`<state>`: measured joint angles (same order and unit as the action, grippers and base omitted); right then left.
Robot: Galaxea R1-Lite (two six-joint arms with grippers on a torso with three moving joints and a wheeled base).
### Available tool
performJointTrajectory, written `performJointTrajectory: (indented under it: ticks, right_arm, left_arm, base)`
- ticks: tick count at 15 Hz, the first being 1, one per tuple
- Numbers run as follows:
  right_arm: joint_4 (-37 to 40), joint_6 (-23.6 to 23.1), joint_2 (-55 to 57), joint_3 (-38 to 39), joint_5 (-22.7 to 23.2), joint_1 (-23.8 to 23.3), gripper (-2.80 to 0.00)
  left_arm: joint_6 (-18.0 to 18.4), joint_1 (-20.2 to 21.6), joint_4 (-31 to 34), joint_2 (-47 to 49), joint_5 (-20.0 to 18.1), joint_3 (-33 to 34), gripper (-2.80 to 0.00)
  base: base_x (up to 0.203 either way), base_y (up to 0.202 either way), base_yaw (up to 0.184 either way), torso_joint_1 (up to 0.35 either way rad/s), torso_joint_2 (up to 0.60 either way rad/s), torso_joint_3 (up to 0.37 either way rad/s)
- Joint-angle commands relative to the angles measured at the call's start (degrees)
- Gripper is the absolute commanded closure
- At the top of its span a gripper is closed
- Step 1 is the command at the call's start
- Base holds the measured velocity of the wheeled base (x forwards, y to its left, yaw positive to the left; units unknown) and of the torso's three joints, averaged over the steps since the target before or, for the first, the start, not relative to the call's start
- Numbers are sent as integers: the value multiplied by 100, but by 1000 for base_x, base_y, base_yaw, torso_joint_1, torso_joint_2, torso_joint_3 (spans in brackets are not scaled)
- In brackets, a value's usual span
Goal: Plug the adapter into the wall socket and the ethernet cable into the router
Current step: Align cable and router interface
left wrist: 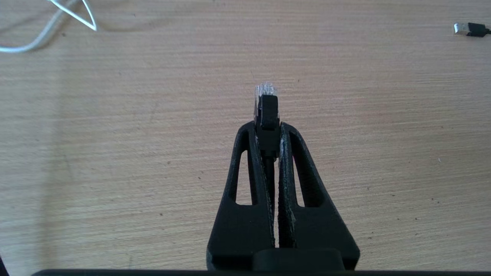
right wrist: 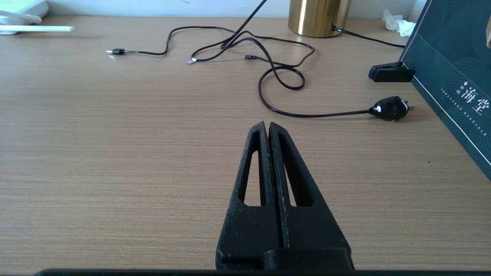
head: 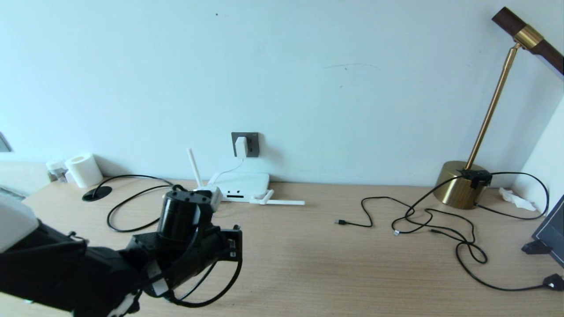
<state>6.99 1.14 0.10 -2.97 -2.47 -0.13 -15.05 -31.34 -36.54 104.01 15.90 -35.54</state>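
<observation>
Ethernet cable (left wrist: 267,115): your left fingers (left wrist: 249,153) pinch only the plug's rear, right fingers (right wrist: 261,153) closed empty; any tilt nearing the router (head: 244,186) could jam the clear tip

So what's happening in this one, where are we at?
The adapter already sits in the wall socket. The left gripper is shut on the ethernet cable plug, clear tip poking out past its fingertips, above the desk near the router; it is not plugged in yet. The right gripper is shut and empty.
</observation>
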Motion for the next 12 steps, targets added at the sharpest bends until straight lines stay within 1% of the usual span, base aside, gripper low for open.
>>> performJointTrajectory:
  ticks: [1,2,3,5,8,12]
  right_arm:
    - [4,1,-9,-1,1,5,0]
    - [4,1,-1,-1,1,-2,0]
    - [4,1,-1,-1,1,-3,0]
    - [4,1,-1,-1,1,5,0]
    - [4,1,-6,-1,1,5,0]
    - [4,1,-1,-1,1,5,0]
  left_arm:
    - [-139,4,203,203,56,-117,0]
    - [-305,-2,408,260,156,-285,0]
    - [-591,-9,588,283,279,-436,0]
    - [-987,-12,1031,289,498,-711,0]
    - [-1014,42,1089,375,535,-855,0]
    - [-985,95,1110,911,562,-1379,0]
  base:
    - [0,0,0,0,0,0]
    - [0,0,0,0,0,0]
    - [0,0,0,0,0,0]
    - [0,0,0,0,0,0]
    - [0,0,0,0,0,0]
    - [0,0,0,0,0,0]
